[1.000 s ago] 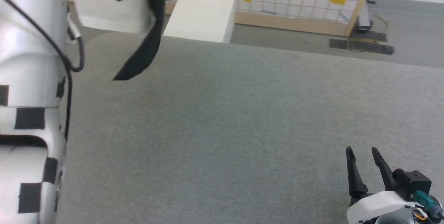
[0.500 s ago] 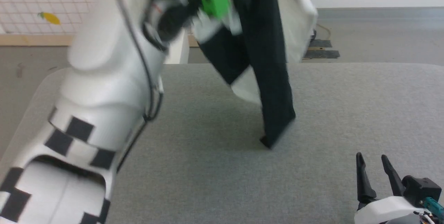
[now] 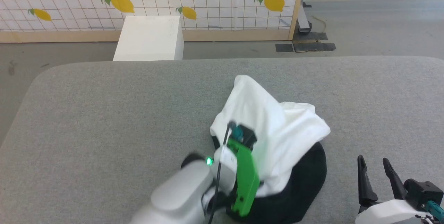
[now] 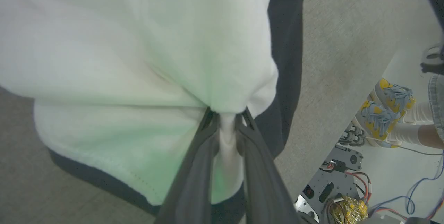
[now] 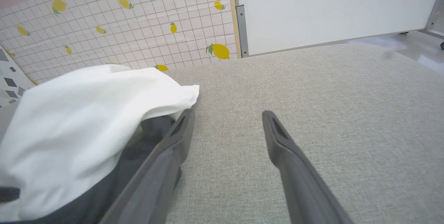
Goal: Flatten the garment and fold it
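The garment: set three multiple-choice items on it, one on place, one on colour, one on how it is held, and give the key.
1. Where is the garment?
A. hanging in mid-air
B. heaped on the grey table, towards its near side
C. spread flat along the far edge

2. Which colours does it show?
A. white and black
B. red and blue
C. all yellow

3. The left gripper is:
A. wide open
B. shut on nothing
C. shut on the garment

Key:
1. B, since the heap rests on the table in the head view.
2. A, since white cloth lies over black cloth.
3. C, since its fingers pinch a fold of white cloth in the left wrist view.
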You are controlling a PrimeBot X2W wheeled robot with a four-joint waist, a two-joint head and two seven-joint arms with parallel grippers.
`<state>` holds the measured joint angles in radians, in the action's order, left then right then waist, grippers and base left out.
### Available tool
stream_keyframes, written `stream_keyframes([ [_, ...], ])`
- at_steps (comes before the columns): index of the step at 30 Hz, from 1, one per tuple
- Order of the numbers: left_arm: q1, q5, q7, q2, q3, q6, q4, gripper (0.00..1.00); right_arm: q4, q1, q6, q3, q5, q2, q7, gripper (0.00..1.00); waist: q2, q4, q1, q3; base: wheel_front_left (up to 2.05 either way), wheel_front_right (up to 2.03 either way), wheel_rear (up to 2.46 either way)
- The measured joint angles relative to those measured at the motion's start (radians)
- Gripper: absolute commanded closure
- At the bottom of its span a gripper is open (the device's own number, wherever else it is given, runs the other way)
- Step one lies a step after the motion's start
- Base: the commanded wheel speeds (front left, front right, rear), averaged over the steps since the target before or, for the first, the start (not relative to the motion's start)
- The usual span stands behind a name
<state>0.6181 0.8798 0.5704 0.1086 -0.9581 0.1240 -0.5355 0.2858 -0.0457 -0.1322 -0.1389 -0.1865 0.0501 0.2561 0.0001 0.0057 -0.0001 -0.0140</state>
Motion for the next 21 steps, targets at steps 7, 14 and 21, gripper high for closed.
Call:
stream_keyframes([
  [7, -0.079, 0.059, -0.021, -0.020, 0.041, -0.034, -0.052, 0.00, -0.002, 0.000, 0.000, -0.003, 0.000, 0.000, 0.000, 0.00, 0.0000, 0.012, 0.0000, -0.001, 0.00, 0.00, 0.00],
  [14, -0.002, 0.225, -0.216, -0.002, 0.347, -0.065, 0.077, 0.00, -0.002, -0.003, 0.000, -0.006, 0.001, 0.000, 0.000, 0.00, 0.0000, 0.050, 0.0000, 0.011, 0.00, 0.00, 0.00],
  [21, 0.016, 0.110, -0.555, 0.194, 0.543, -0.136, 0.179, 0.00, 0.005, -0.017, 0.000, 0.004, 0.003, 0.000, 0.000, 0.00, 0.0000, 0.085, 0.0000, 0.035, 0.00, 0.00, 0.00],
])
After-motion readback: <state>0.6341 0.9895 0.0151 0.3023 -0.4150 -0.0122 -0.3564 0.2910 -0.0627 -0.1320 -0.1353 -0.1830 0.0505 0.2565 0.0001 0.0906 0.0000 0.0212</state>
